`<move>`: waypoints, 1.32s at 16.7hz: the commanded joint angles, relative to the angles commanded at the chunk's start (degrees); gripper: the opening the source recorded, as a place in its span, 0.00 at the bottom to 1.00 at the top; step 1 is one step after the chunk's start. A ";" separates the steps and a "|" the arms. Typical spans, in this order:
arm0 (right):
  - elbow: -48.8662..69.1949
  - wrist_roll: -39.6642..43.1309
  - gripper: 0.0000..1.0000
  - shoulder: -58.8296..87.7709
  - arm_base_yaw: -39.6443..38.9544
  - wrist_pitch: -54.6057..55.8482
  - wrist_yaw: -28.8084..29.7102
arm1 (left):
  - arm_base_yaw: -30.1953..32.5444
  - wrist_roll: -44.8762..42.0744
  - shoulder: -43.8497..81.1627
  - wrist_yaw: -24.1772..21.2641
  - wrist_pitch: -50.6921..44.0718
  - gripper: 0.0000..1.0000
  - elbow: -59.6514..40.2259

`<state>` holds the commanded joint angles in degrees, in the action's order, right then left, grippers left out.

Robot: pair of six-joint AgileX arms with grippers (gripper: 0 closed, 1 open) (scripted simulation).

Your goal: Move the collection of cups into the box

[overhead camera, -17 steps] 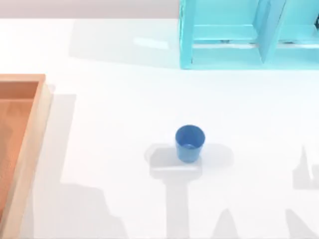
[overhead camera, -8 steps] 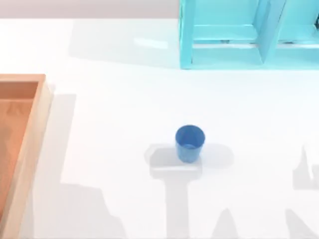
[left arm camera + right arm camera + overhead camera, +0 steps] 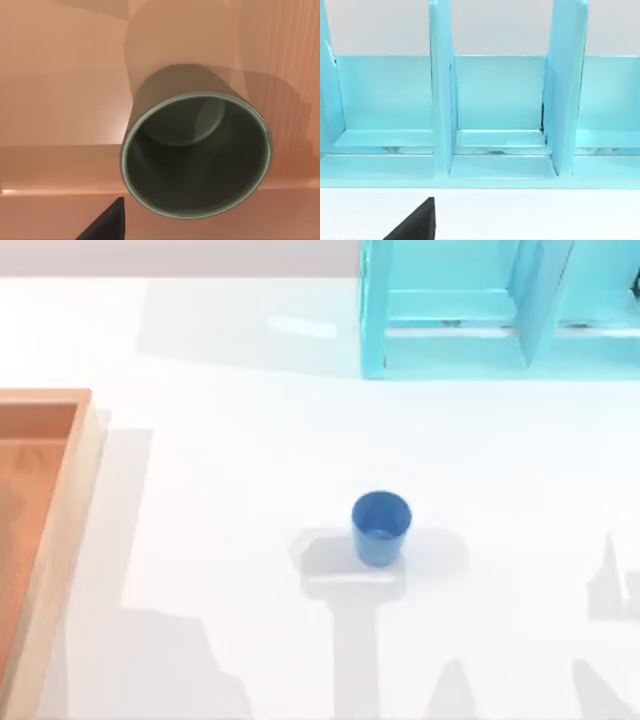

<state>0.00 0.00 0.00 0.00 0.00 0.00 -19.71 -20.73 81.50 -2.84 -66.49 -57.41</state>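
White tabletop [image 3: 250, 440]: your blue cup [image 3: 380, 528] stands well right of the box [image 3: 60, 530]; neither hand's grip can be told.

One matte black, sharp-edged wedge of gripper [image 3: 102, 224] at the left wrist — another [image 3: 414, 222] at the right.

Rendered simulation tabletop, not a lived-in room. Plain, featureless white table surface [image 3: 230, 460], flat-shaded light-blue partitioned shelf frame [image 3: 450, 310], smooth orange-brown wooden open-topped box [image 3: 60, 530], hard-edged shadows.
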 joint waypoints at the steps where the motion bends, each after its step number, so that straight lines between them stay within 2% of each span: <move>1: 0.00 0.00 1.00 0.00 0.00 0.00 0.00 | 0.00 0.00 0.00 0.00 0.00 1.00 0.00; 6: 0.00 0.00 1.00 0.00 0.00 0.00 0.00 | 0.09 -0.09 0.28 0.06 -2.31 1.00 -2.35; 14: 0.00 0.00 1.00 0.00 0.00 0.00 0.00 | 0.38 0.33 0.47 0.00 -21.82 1.00 -22.22; 20: 0.00 0.00 1.00 0.00 0.00 0.00 0.00 | 0.33 0.42 0.47 0.00 -22.58 1.00 -23.03; 22: 0.00 0.00 1.00 0.00 0.00 0.00 0.00 | 2.01 2.06 2.23 0.01 -23.16 1.00 -24.91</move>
<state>0.00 0.00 0.00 0.00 0.00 0.00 -17.69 -18.67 83.74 -2.83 -89.65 -82.32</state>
